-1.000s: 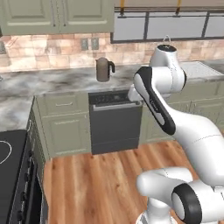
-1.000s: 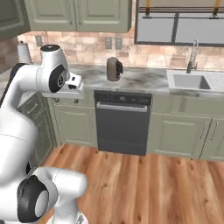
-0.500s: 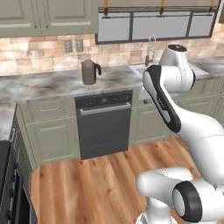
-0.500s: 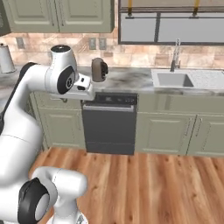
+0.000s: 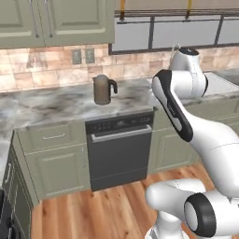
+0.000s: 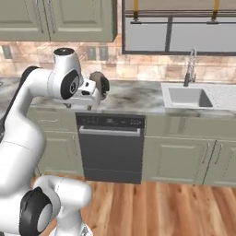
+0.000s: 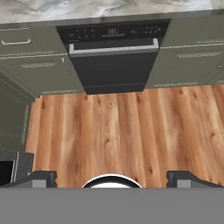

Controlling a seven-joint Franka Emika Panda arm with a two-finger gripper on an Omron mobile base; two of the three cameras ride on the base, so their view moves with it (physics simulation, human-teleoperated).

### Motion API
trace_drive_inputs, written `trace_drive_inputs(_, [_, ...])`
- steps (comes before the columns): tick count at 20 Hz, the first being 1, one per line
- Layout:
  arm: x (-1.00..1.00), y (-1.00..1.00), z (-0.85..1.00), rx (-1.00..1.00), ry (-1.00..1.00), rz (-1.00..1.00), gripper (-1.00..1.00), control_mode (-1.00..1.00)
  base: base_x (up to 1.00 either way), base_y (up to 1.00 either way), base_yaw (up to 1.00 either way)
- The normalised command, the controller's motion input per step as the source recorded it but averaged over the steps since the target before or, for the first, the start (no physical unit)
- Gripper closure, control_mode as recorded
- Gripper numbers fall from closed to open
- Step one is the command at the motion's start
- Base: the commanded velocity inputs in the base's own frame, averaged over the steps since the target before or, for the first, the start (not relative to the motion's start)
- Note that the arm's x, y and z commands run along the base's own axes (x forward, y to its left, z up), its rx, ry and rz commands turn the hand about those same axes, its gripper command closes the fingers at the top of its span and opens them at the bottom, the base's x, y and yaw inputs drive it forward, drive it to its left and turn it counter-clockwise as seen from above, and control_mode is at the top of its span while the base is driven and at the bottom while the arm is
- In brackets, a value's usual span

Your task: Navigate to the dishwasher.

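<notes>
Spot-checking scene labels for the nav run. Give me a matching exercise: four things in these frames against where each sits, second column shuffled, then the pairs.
Things:
1. dishwasher
2. kettle
3. sink
4. window

Places:
A. set into the counter, to the right of the dishwasher in the right base view
B. on the marble counter, above the dishwasher
C. on the wall above the counter, beside the upper cabinets
D. under the counter, between green cabinet fronts

Pairs: 1-D, 2-B, 3-A, 4-C
</notes>
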Motion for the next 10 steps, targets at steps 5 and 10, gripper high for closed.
trace_drive_inputs(5, [0.0, 0.0, 0.0, 0.0, 0.0, 0.0, -1.0, 1.0, 0.89, 0.0, 0.01])
trace_drive_inputs(10, [0.0, 0.0, 0.0, 0.0, 0.0, 0.0, -1.0, 1.0, 0.67, 0.0, 0.0])
